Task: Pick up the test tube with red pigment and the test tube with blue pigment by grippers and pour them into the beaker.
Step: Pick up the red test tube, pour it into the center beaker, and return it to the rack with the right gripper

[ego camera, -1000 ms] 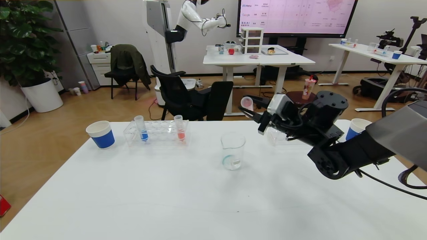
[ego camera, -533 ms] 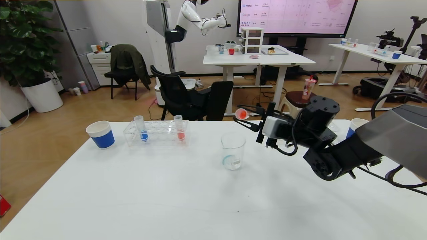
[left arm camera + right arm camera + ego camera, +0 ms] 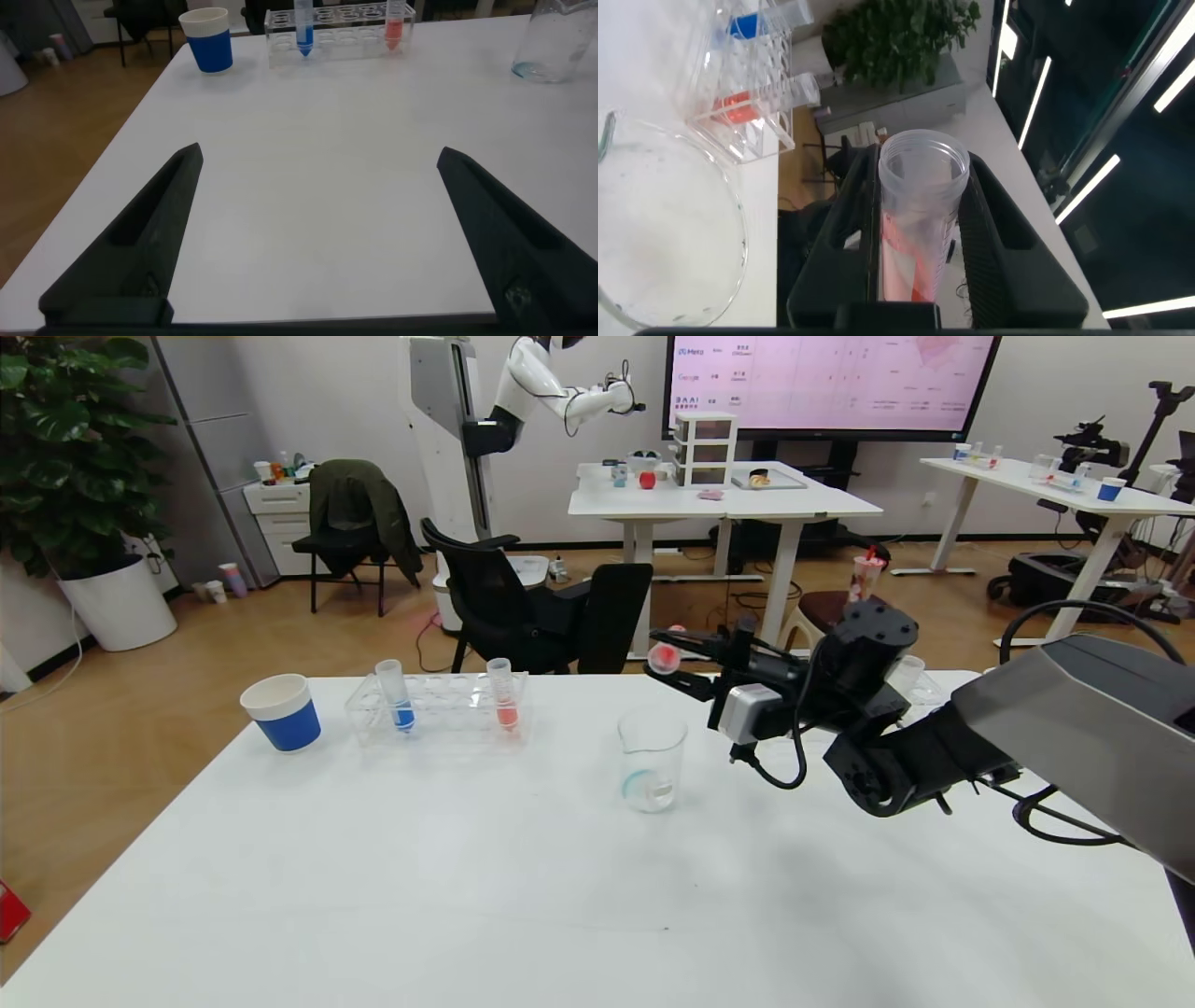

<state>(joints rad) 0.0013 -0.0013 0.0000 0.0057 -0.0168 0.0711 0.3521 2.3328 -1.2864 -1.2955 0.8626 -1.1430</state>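
Progress: early pouring stage; I judge that 1 of 2 tubes is in hand and nothing coloured has reached the beaker (image 3: pixel 652 758) yet.
Right gripper (image 3: pixel 674 660): clamped on a test tube with red pigment (image 3: pixel 664 656), held tilted near horizontal, its mouth just above and behind the beaker's rim.
Red liquid: in the right wrist view it sits inside the gripped tube (image 3: pixel 920 219), short of the open mouth.
Beaker: upright on the white table (image 3: pixel 523 877), only a faint bluish ring at its base.
Left gripper (image 3: pixel 318 238): fingers spread wide, holding nothing, low over the near table.
Test tube with blue pigment (image 3: pixel 396 696): upright in the clear rack (image 3: pixel 439 709), well apart from the beaker.
Second red tube (image 3: pixel 502 694): also upright in that rack, toward its right end.
Left to do: tip the red in, then fetch the blue tube and pour it.
Other: blue-banded paper cup (image 3: pixel 282 711) beside the rack's left end.
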